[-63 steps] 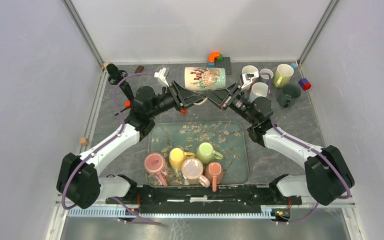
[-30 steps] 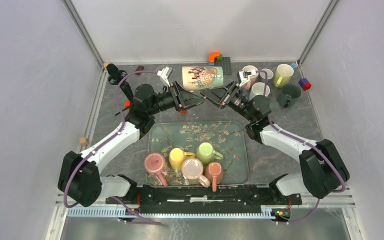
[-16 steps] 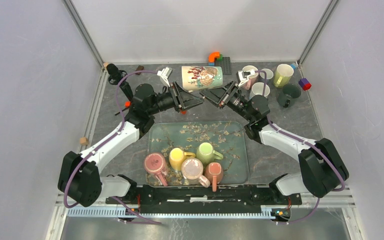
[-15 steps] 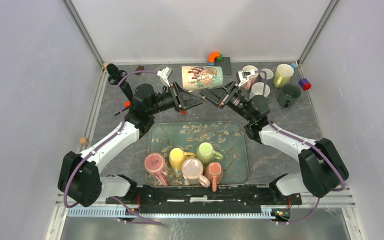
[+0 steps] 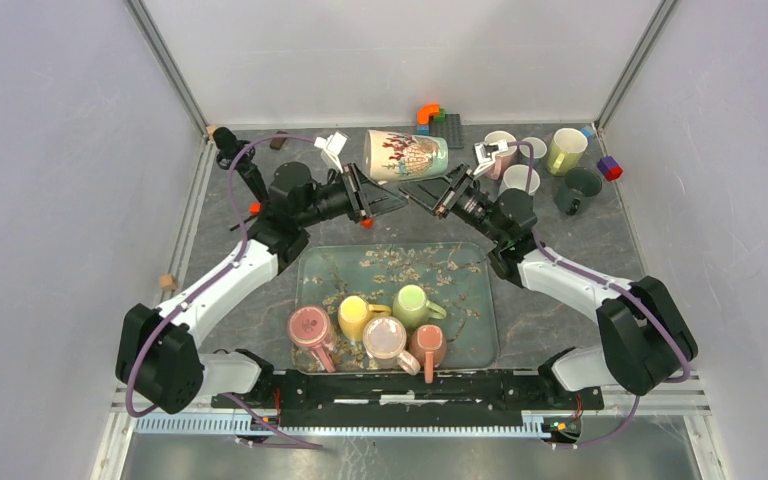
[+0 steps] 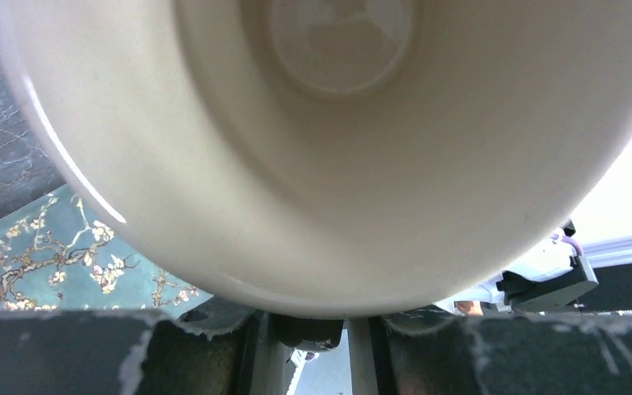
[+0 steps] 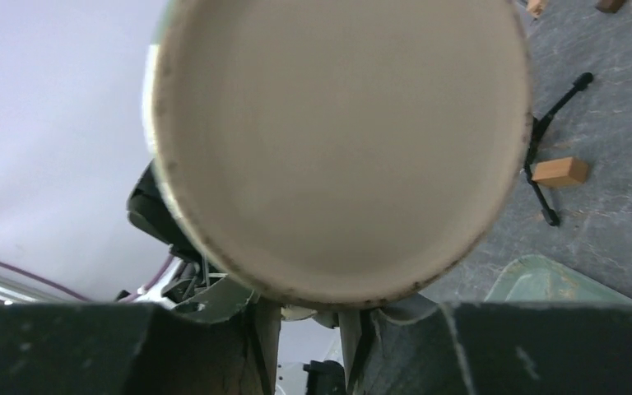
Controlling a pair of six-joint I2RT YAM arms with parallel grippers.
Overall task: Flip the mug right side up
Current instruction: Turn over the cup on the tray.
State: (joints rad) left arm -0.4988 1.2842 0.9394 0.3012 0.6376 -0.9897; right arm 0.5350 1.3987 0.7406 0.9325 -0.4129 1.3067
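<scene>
The mug (image 5: 406, 156) is tilted on its side up in the air, well above the table, filling both wrist views and hiding the fingertips, so neither grip can be told, while the left gripper (image 5: 392, 200) and right gripper (image 5: 415, 192) are pointing inward, nearly tip to tip, just beside it.

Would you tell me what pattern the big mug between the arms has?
The mug is cream with a red-and-teal printed picture, clearest in the top view.
</scene>
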